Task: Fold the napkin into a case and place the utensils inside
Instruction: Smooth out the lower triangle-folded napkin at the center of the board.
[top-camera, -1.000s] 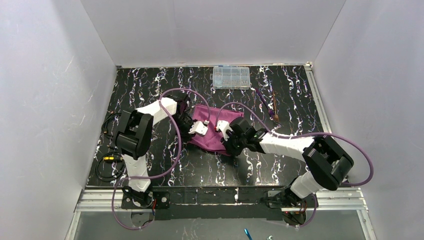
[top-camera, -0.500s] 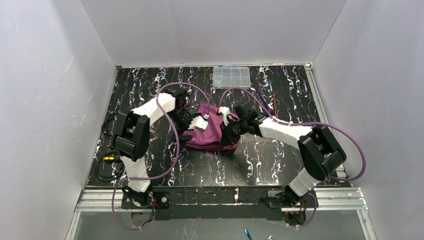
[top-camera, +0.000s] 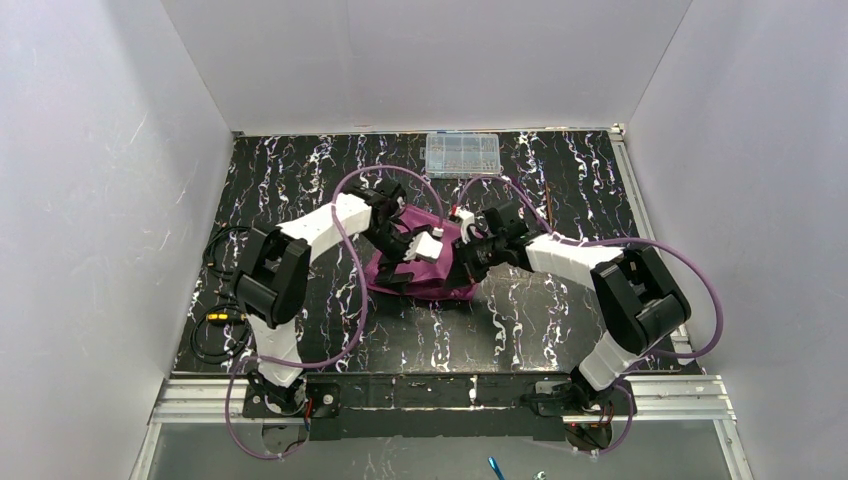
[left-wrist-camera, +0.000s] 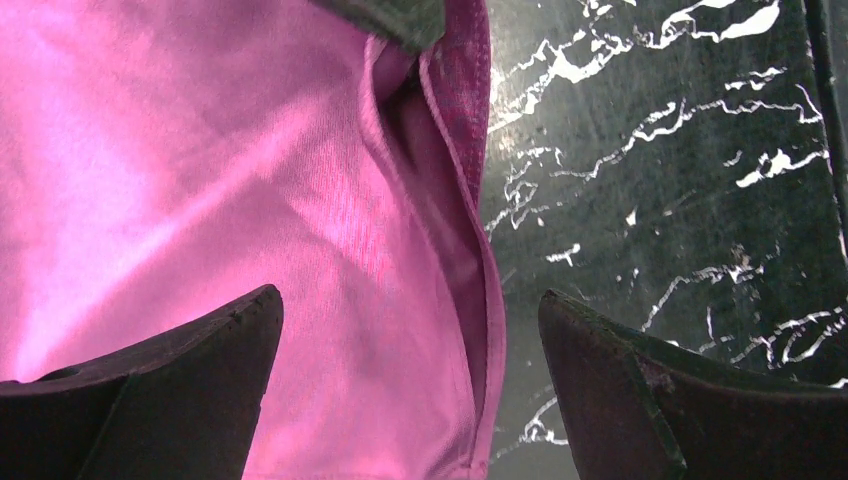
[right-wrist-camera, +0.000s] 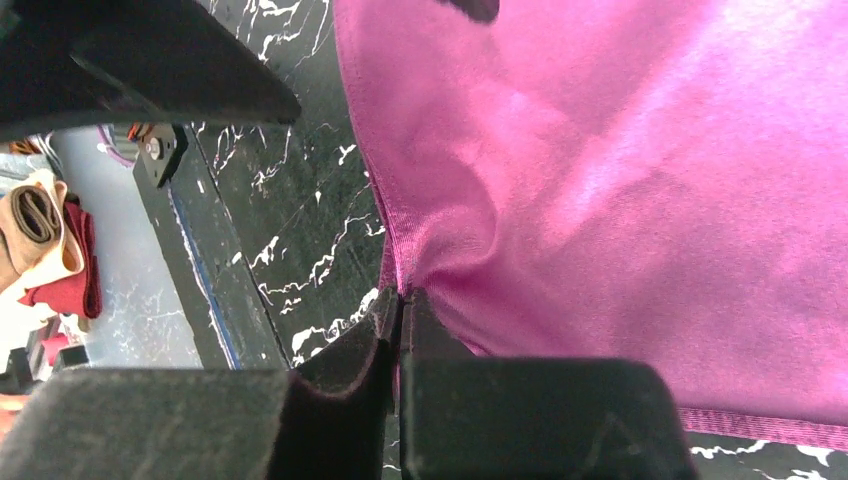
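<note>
The plum-purple napkin (top-camera: 420, 275) lies bunched and partly folded over itself at mid-table. My left gripper (top-camera: 427, 246) hovers over it, open, with nothing between its fingers; in the left wrist view the cloth (left-wrist-camera: 250, 180) and its doubled right edge lie under the gripper (left-wrist-camera: 405, 300). My right gripper (top-camera: 464, 222) is shut on the napkin's hem, and the right wrist view shows the cloth (right-wrist-camera: 600, 180) pinched at the closed fingertips (right-wrist-camera: 403, 297) and pulled taut. A thin copper-brown utensil (top-camera: 547, 195) shows behind the right arm; the purple one is hidden among the cables.
A clear plastic compartment box (top-camera: 462, 154) sits at the back of the black marbled table (top-camera: 300, 170). Purple cables loop over both arms. Loose cables (top-camera: 215, 325) lie at the left edge. White walls enclose three sides.
My left gripper has opened and let go of the napkin. My right gripper shut on the hem and drew it back and up; both grippers shifted to the right, and the cloth bunched narrower.
</note>
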